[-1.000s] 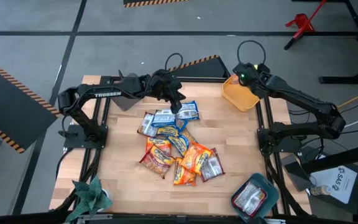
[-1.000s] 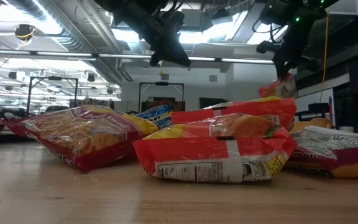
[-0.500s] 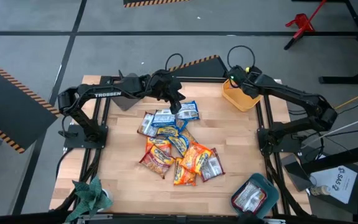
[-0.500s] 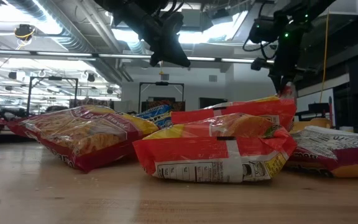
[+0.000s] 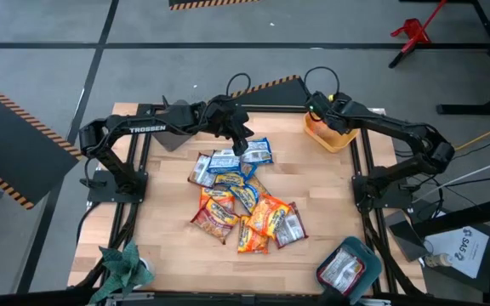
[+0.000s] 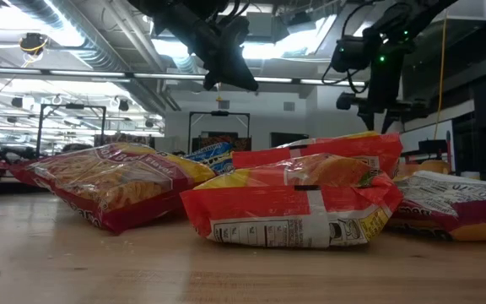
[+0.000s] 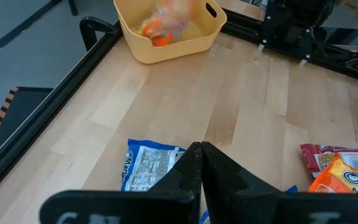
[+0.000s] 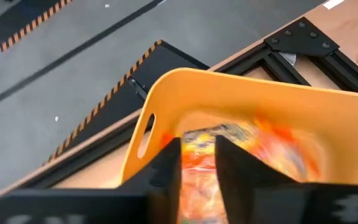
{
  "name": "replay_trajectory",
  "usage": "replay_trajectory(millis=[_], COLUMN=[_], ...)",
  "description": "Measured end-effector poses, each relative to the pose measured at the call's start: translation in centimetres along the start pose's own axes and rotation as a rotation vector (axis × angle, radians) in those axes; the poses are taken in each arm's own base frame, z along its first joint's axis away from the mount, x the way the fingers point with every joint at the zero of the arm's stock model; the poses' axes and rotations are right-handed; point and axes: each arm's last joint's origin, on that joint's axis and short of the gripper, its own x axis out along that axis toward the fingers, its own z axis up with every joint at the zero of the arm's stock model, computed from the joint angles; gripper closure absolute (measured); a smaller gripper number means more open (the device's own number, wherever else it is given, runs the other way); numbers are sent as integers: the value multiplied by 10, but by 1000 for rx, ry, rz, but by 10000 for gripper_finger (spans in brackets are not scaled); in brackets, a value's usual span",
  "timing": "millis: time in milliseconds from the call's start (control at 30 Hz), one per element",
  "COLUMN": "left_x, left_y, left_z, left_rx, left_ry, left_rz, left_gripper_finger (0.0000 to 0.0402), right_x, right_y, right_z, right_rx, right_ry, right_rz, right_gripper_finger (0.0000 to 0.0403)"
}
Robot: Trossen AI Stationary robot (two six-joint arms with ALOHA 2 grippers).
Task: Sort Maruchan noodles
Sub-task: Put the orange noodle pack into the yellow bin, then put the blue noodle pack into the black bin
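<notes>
A blurred orange packet (image 8: 241,149) lies in the yellow bin (image 8: 241,93) — right gripper (image 8: 197,162) released above it; left gripper (image 7: 201,155) clenched, empty, over crinkly packets (image 5: 241,204).

Two matte-black jointed arms; white "TROSSEN" lettering on left arm (image 5: 147,129); looped black cables above both wrists; green indicator light on right arm (image 6: 382,59).

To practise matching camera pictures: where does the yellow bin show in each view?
High view: yellow bin at the table's far right corner, under the right claw.
Low view: not identifiable.
Left wrist view: top centre.
Right wrist view: fills the centre.
Shared landmark: the black table frame.
</notes>
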Motion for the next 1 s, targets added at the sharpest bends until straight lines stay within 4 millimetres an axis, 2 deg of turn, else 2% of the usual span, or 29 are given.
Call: replay_trajectory(millis=[200, 300, 433, 533, 800, 1000], left_x=[0, 0, 0, 0, 0, 0], left_y=[0, 0, -2, -3, -5, -5], left_z=[-1, -3, -5, -5, -5, -5], left_rx=[-1, -3, 6, 16, 19, 19], left_ry=[12, 29, 52, 56, 57, 57], left_rz=[1, 2, -79, -123, -126, -126], left_gripper_finger=[399, 399, 399, 399, 399, 399], right_x=[-6, -12, -15, -15, -12, 0], right_y=[-1, -2, -6, -10, -13, -11], right_z=[3, 5, -2, -8, -13, -21], right_rx=[-37, -196, -488, -586, -711, -788], right_ry=[25, 81, 303, 418, 451, 465], right_rz=[31, 86, 182, 181, 149, 91], right_gripper_finger=[234, 218, 218, 229, 252, 253])
